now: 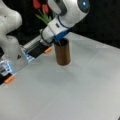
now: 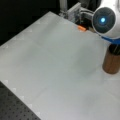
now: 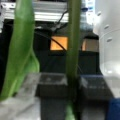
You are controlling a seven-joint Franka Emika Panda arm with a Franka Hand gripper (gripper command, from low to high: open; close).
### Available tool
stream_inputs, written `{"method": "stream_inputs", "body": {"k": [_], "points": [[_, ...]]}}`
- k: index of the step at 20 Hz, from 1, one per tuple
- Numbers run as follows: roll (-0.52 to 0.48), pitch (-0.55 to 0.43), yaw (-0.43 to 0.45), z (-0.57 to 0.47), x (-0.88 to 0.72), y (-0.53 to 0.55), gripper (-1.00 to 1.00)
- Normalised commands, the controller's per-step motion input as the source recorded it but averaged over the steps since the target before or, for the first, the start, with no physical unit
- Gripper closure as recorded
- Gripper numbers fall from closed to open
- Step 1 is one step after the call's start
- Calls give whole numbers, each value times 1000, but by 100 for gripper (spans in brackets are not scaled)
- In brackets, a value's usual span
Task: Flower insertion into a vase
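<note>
Vase: one brown vase [image 1: 62, 52] stands straight up on the white table [image 1: 82, 87], with its open mouth facing up. In a front view it sits at the right side of the table [image 2: 112, 61].
Flower: the red flowers [image 1: 41, 7] show up high at the far side in a front view, two red heads with green leaves under them. The long way of the flower runs up and down.
Stem: in the wrist view one green stem [image 3: 73, 42] goes straight up and down through the middle, and one wide green leaf [image 3: 21, 47] hangs on the left.
Gripper: the gripper [image 3: 72, 87] is closed tight on the stem (its two pads press it from both sides). In a front view it sits right at the vase's mouth [image 1: 58, 41].
Orange tabs: two small orange tabs [image 1: 48, 50] are the fingertips of the other arm's gripper, over the left edge of the table, the other one nearer [image 1: 9, 79].
</note>
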Motion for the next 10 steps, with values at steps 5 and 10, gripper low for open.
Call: {"method": "stream_inputs", "body": {"k": [5,10], "points": [[-80,-60,31,-161,226,-3,-100],[-85,-30,45,-95,302,-10,-100]]}}
